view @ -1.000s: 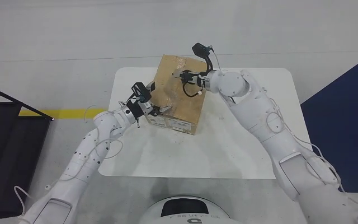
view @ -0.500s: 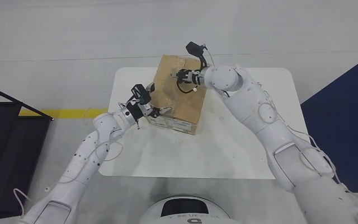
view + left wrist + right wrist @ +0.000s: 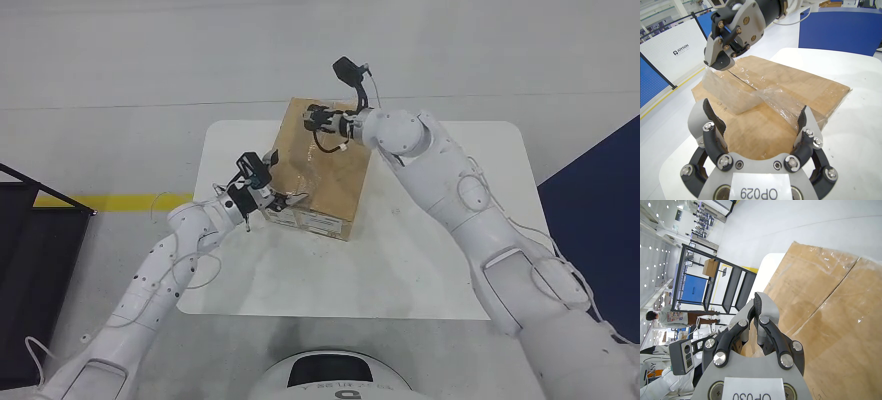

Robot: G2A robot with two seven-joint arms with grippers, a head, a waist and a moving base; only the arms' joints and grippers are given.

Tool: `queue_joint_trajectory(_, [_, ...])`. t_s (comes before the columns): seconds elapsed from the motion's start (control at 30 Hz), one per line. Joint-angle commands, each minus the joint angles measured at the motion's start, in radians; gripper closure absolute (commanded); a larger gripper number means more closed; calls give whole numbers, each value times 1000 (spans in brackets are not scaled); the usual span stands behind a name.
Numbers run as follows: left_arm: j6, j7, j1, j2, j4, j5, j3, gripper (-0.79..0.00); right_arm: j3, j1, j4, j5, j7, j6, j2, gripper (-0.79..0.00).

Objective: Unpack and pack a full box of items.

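Tape strip point(image 3: 728, 94) pinched by your right gripper point(image 3: 718, 63) could tear or drag cardboard box point(image 3: 791, 89); left gripper point(image 3: 755, 121) spread, empty.

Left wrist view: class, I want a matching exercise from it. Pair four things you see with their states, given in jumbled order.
Things:
1. left gripper
2. right gripper
3. clear tape
4. cardboard box

States:
A. flaps closed
B. open
C. partly peeled up
D. shut on the clear tape

Pairs: 1-B, 2-D, 3-C, 4-A
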Motion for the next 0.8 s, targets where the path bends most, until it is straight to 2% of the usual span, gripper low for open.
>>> queue_joint_trajectory(0.0, [-2, 4, 3, 1, 1, 3, -3, -785, 10, -5, -7, -27, -39, 9, 3, 0])
queue_joint_trajectory(0.1, [-6, 10, 7, 3, 3, 8, -7, -785, 30, -31, -55, -84, -83, 49, 16, 0])
queue_joint_trajectory(0.23, [-10, 21, 10, 4, 10, 14, -8, -785, 71, -90, -153, -157, -80, 90, 43, 0])
queue_joint_trajectory(0.27, [-11, 22, 10, 4, 11, 16, -8, -785, 87, -106, -174, -161, -79, 95, 49, -132])
queue_joint_trajectory(0.37, [-12, 28, 9, 4, 14, 18, -6, -785, 123, -135, -207, -192, -71, 137, 65, -785])
queue_joint_trajectory(0.47, [-11, 32, 8, 4, 14, 21, -6, -785, 125, -146, -227, -193, -5, 155, 68, -770])
queue_joint_trajectory(0.53, [-9, 35, 10, 4, 10, 23, -7, -785, 112, -141, -230, -197, 33, 179, 64, -702])
queue_joint_trajectory(0.57, [-8, 36, 11, 4, 9, 23, -8, -785, 104, -140, -228, -194, 49, 185, 61, -613])
queue_joint_trajectory(0.6, [-8, 37, 12, 5, 8, 23, -9, -785, 99, -137, -222, -186, 65, 191, 58, -576])
queue_joint_trajectory(0.77, [-6, 40, 15, 5, 5, 27, -10, -785, 47, -109, -182, -177, 142, 215, 37, -514])
